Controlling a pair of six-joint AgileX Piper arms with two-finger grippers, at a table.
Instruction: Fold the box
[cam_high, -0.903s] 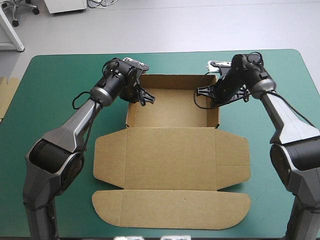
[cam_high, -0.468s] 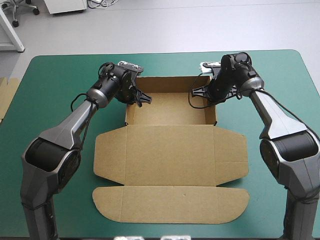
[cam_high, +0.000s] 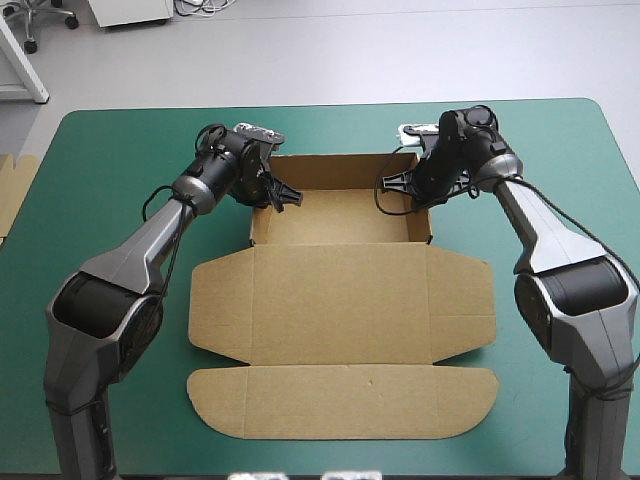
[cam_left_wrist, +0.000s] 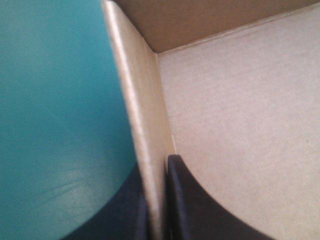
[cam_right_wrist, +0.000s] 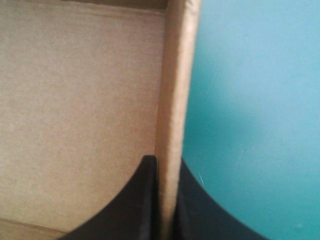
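While both arms stretch from the near corners toward the far edge of the table and turn inward at the wrist, each one pinches a side wall of the box (cam_high: 340, 300). The left gripper (cam_high: 281, 196) is all but shut on the tray's left wall. One black finger (cam_left_wrist: 195, 205) is inside the tray and the other is outside over the teal-green cover (cam_high: 120, 150). The right gripper (cam_high: 396, 181) is clamped the same way on the right wall, with its inner finger (cam_right_wrist: 135, 200) against the wall's inside face.

There are two arms, two grippers and one box. The box is an open tray with three raised walls near the middle of the far edge. Its lid lies flat toward the near edge and has two side flaps and one long rounded flap.

Broad bare cover lies beside the box toward the left and right edges. The rounded flap ends close to the near edge. A strip of more board (cam_high: 12, 195) shows at the left edge.
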